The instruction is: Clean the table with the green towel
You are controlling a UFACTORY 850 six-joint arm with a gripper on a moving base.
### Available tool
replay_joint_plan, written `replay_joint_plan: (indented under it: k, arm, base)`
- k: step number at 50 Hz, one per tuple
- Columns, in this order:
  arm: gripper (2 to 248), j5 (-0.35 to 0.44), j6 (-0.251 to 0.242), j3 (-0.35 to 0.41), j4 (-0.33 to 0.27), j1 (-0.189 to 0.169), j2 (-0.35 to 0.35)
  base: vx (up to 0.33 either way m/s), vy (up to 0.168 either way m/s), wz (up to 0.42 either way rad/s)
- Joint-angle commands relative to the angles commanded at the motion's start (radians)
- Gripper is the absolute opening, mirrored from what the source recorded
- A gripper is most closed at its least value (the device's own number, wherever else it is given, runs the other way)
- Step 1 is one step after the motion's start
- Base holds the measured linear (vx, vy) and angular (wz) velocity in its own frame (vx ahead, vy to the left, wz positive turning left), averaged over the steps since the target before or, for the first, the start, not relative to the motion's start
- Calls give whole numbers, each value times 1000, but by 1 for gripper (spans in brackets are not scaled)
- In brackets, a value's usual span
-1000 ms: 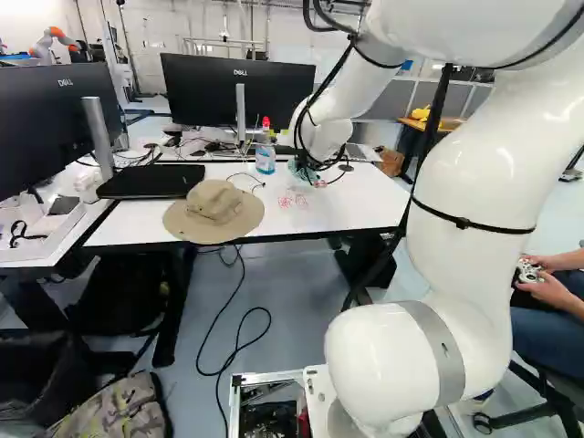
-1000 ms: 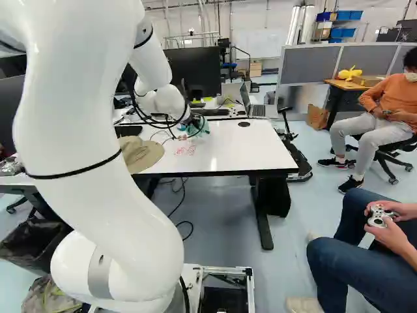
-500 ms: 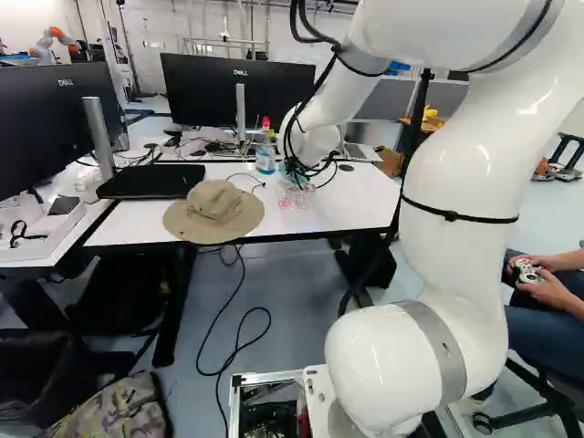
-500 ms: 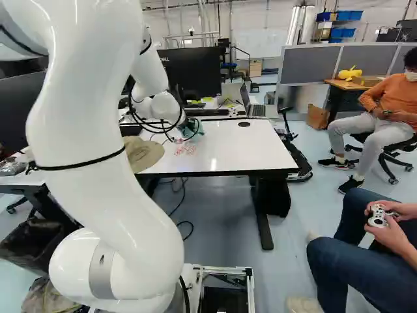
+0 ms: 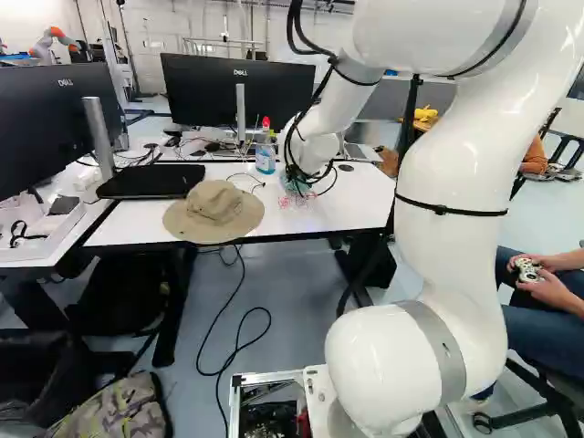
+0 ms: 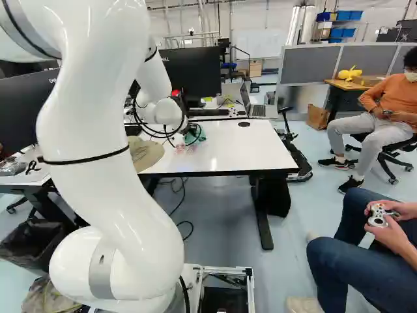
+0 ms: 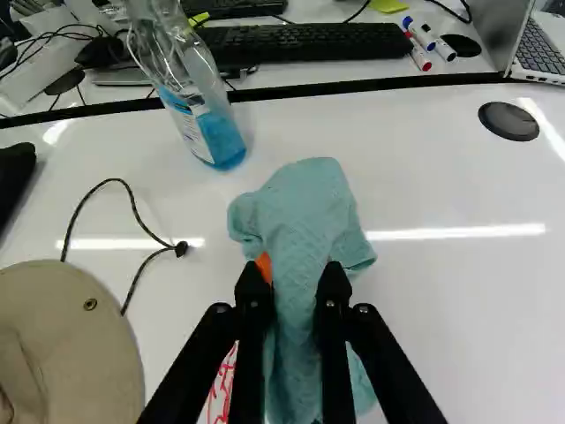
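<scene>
1. One green towel (image 7: 300, 208) is on the white worktop (image 6: 241, 150), held by the one end effector (image 6: 189, 128).
2. The end effector (image 7: 300, 276) is clamped on the towel: both fingers press it from two sides, and one orange pad (image 7: 264, 265) shows past the cloth.
3. One hat (image 5: 214, 208), tan and wide-brimmed, lies on the worktop, apart from the towel.
4. One bottle (image 7: 196, 110) stands upright just beyond the towel, not touching it; it is clear, with blue liquid inside, and its top is red in the left base view.
5. One thin black cord (image 7: 132, 199) curls between the hat and the bottle.
6. One patch of red marks (image 7: 221, 389) shows beside the towel, partly hidden by a finger.
7. One round black cap (image 7: 508, 121) is set in the worktop, well apart from the towel.
8. Beyond the worktop's far edge are two keyboards (image 7: 309, 41), one open laptop (image 7: 543, 44) and a small bunch of marker pens (image 7: 419, 49), too crowded to count surely.
9. Two monitors (image 5: 233, 91) show in the left base view.
10. The towel looks pale blue-green, soft and rumpled. It is pinched narrow between the fingers, with long folds running through them; ahead of them it widens into a bunched, rounded lump, and one corner spreads out sideways on the worktop.
</scene>
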Motion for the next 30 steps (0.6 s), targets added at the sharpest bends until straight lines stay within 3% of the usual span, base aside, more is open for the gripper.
replay_joint_plan:
  k: [30]
  arm:
    - [62,-33,0,-2,0,0,-8]
  base:
    - [0,0,0]
